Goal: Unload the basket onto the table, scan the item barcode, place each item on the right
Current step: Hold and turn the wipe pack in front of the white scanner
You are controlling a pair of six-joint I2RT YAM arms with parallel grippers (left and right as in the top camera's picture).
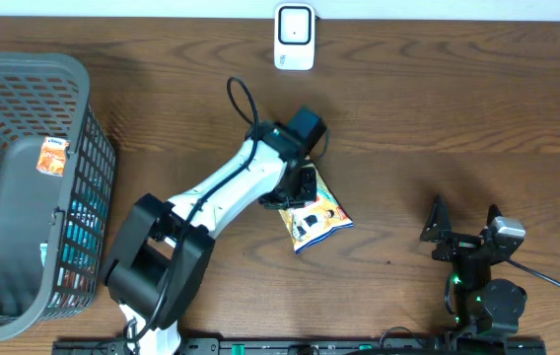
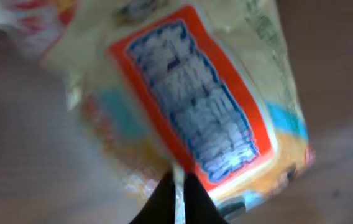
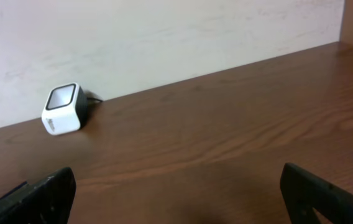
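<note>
A yellow snack packet with an orange and blue label is held just above the middle of the table. My left gripper is shut on the packet's near edge, which shows as a thin strip pinched between the two black fingers. No barcode shows on the packet. The white scanner stands at the far edge by the wall, also in the right wrist view as a small white box. My right gripper rests open at the front right, its fingertips wide apart over bare wood.
A grey mesh basket fills the left side and holds an orange packet. A black cable loops from the left arm. A black rail runs along the front edge.
</note>
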